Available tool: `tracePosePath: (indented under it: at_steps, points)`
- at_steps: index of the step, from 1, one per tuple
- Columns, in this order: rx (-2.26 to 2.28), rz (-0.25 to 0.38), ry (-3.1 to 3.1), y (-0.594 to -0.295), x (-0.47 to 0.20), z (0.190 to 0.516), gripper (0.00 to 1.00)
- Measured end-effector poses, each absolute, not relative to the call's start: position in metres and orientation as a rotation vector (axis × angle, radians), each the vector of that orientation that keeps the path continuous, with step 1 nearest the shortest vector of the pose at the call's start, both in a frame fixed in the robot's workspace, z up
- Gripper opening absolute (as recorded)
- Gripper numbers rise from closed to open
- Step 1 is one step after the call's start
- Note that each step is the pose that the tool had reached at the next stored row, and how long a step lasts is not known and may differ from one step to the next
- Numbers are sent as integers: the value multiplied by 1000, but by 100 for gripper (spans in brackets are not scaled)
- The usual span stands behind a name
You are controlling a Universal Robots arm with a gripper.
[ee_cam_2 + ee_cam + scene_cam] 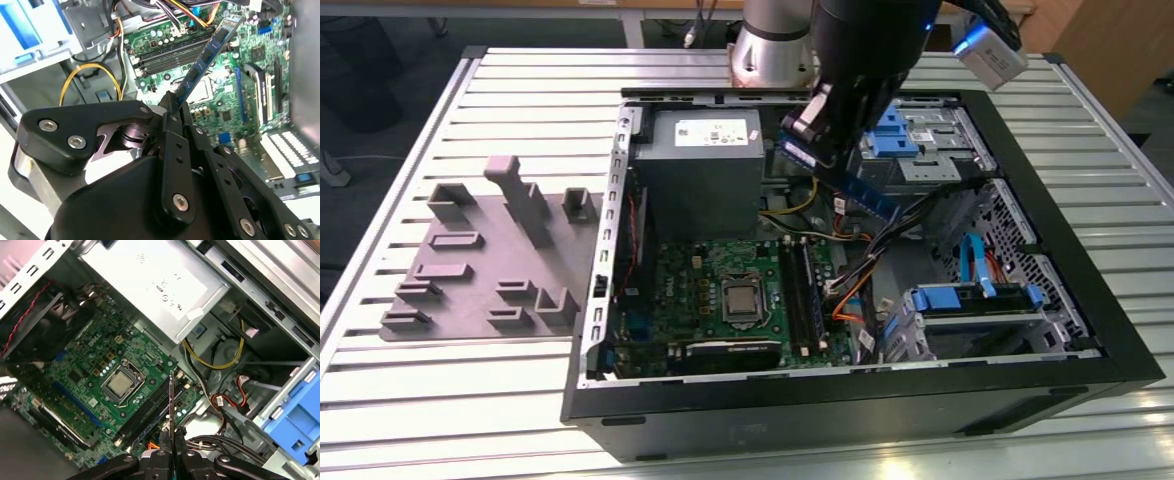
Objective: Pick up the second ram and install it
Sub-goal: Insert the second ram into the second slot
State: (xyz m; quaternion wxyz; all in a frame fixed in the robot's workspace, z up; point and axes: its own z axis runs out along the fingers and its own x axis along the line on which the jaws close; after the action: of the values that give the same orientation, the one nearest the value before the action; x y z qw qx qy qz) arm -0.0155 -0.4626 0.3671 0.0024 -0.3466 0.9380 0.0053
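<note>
second ram [207, 57] pinched tight in gripper [175, 104], tilted, at 1 o'clock from black sockets [798, 290] in exterior view; could go in crooked, jam.

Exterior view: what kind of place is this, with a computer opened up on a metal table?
Probably a robot lab or workshop for building computers: an open computer case sits on a slatted metal table, a grey fixture lies beside it, and the gripper holds a ram.
</note>
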Motion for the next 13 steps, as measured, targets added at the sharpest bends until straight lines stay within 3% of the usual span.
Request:
tracePosePath:
  at_steps: [13]
  points:
    - [-737,16,3048,-463,-16,362,14]
